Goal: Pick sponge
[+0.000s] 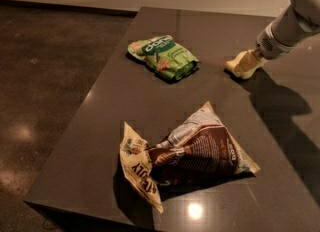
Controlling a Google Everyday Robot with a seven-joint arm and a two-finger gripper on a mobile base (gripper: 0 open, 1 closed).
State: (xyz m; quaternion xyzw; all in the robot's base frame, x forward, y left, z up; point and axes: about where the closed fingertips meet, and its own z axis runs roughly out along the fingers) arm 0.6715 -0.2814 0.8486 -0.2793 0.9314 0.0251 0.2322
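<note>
We locate the hand [244,65] at the far right of the worktop [100,126], tip at the surface. We cannot tell its grip state. We cannot distinguish the sponge from that pale tip.

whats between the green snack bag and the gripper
Only bare tabletop. The camera view shows nothing lying on the stretch from the green snack bag to the gripper, which sits low at the far right of that surface.

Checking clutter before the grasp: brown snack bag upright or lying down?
Lying down: the brown snack bag lies crumpled on the table near the front edge. Gripper sits low at far right, away from it.
</note>
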